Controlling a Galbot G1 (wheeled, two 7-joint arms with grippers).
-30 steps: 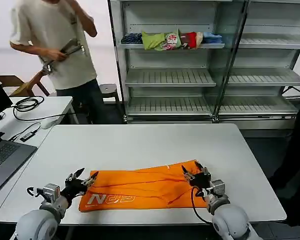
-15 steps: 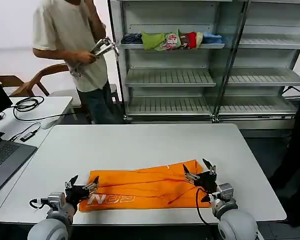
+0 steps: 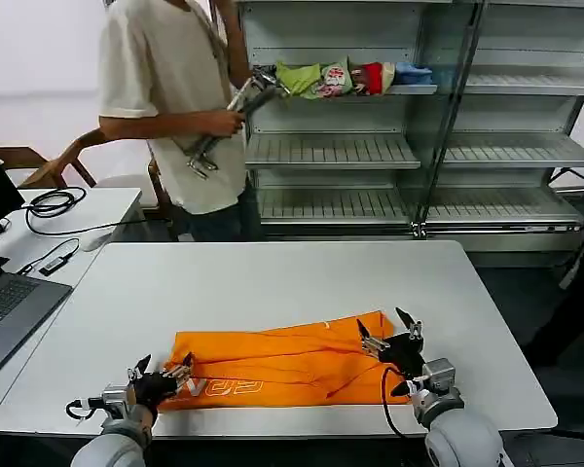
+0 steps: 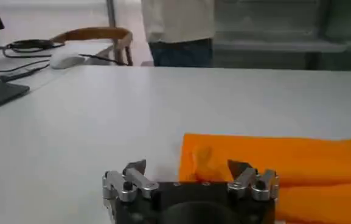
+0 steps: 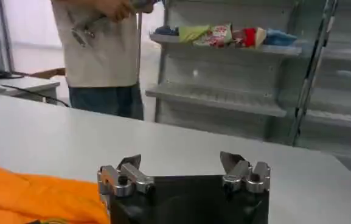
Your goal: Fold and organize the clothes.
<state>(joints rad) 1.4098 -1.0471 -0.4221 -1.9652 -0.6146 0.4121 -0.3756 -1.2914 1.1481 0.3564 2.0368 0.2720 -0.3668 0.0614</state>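
A bright orange T-shirt (image 3: 282, 367) with pale whitish lettering lies low in the frame on a plain white table (image 3: 273, 282). At upper centre, a green, red and blue heap of garments (image 3: 336, 78) sits on a grey shelf (image 3: 487, 89).

Bright, even light (wrist views soft)

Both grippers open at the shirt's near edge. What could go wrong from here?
1. The left gripper sits at the orange T-shirt's corner; closing may catch only one layer, so the fold could fall open.
2. The shirt lies near the table's front edge; a pull toward the robot might drag it off.
3. The right gripper is at the rumpled end and may bunch it.
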